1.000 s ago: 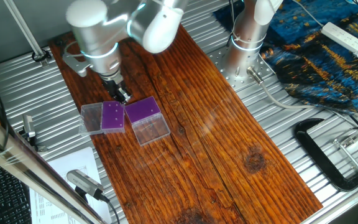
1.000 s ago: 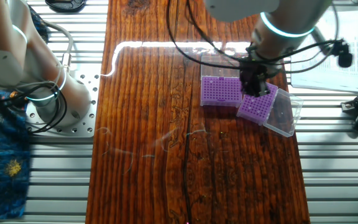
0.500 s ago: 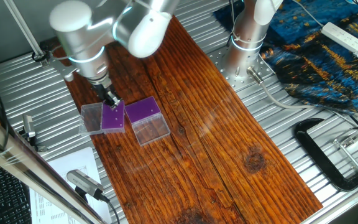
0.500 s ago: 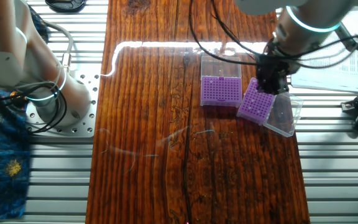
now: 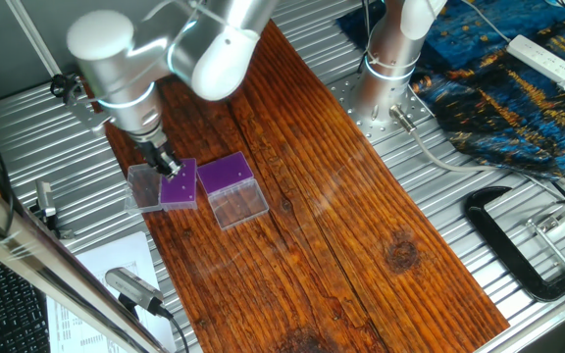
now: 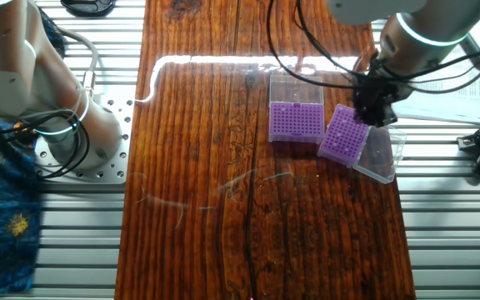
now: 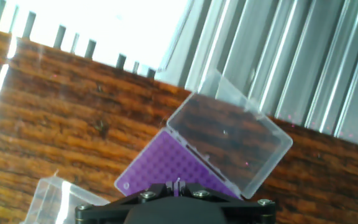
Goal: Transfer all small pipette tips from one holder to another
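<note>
My gripper (image 5: 168, 164) hangs over the narrower, darker-purple rack (image 5: 178, 184), near the edge where its clear lid (image 5: 145, 186) lies open. The hand view shows the fingers (image 7: 171, 185) pressed together on a thin whitish pipette tip (image 7: 179, 180), just above that rack (image 7: 166, 162). Several pale tips sit in holes spread across it. In the other fixed view the gripper (image 6: 370, 107) is above the same tilted rack (image 6: 342, 143). The wider, lighter-purple holder (image 6: 297, 122) stands beside it on the board, and tips in it are too small to make out.
The wide holder (image 5: 227, 175) has its clear lid (image 5: 240, 204) open toward the board's middle. Both racks sit near the edge of the wooden board (image 5: 341, 226). Papers (image 5: 96, 294) and a metal tool (image 5: 135, 289) lie just off that edge. A black clamp (image 5: 518, 245) sits far right.
The gripper has moved away from the wider holder, across the darker rack toward its lid side, staying shut. Neither rack has moved.
</note>
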Available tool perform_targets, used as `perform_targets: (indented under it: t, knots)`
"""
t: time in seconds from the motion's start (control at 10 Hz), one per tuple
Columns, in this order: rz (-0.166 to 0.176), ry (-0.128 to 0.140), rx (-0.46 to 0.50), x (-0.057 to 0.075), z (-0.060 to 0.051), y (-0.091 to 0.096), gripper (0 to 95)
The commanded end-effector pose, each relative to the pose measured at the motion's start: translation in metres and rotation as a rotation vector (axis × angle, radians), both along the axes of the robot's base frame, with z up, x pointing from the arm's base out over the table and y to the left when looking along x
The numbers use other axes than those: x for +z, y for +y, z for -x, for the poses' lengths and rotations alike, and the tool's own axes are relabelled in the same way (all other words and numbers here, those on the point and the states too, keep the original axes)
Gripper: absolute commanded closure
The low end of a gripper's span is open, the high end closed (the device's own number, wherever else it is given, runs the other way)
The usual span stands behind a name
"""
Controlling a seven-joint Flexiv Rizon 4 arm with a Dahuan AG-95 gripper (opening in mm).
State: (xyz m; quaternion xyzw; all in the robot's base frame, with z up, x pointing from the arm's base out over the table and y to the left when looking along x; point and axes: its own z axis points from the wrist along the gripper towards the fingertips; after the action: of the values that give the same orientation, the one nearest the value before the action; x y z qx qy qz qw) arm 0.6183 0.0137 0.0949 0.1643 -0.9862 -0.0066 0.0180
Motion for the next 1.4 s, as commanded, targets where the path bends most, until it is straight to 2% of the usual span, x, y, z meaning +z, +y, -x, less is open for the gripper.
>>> perform_targets:
  t: [0.1, 0.5, 1.4]
  knots:
    - [-0.007, 0.000, -0.003, -0.004, -0.006, 0.003, 95.0]
    - [-0.008, 0.003, -0.016, -0.008, -0.017, 0.012, 95.0]
    - [-0.015, -0.001, -0.030, -0.017, -0.020, 0.017, 95.0]
